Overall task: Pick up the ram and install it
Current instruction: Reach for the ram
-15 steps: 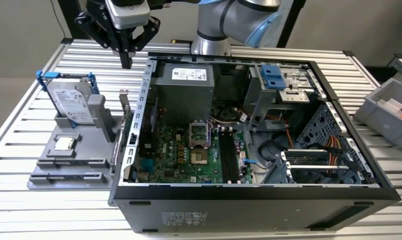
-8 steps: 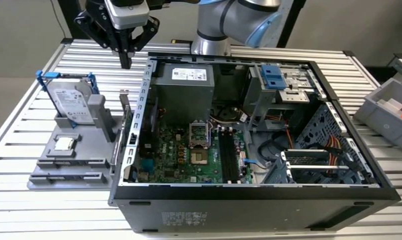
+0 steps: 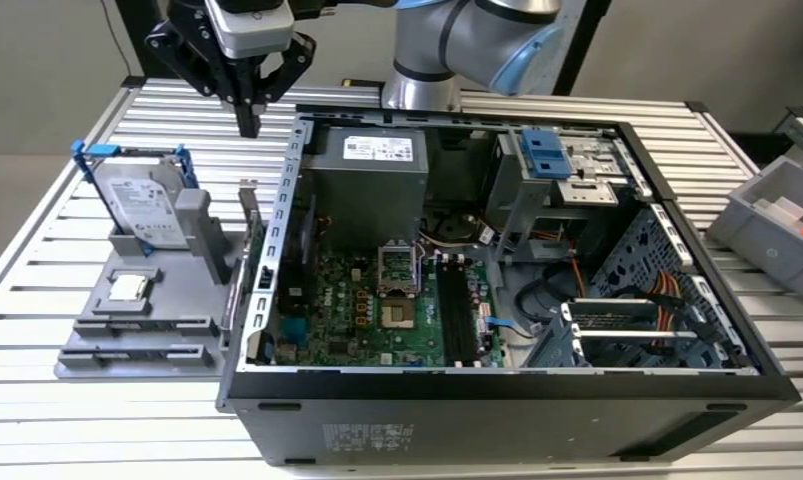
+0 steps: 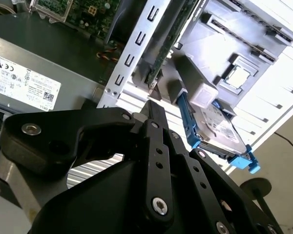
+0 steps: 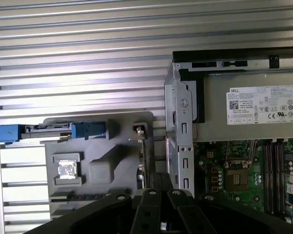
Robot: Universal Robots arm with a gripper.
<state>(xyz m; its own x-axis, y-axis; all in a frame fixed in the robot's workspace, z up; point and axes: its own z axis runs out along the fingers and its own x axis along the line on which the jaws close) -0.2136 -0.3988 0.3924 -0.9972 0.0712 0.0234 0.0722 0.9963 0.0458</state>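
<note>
Green ram (image 4: 168, 44) upright, closed pincer (image 4: 155, 108) high up

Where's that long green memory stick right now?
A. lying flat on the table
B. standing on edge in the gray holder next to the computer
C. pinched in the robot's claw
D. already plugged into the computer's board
B: the ram stands on edge in the gray holder beside the case, while the gripper hangs higher up, shut and empty.
</note>
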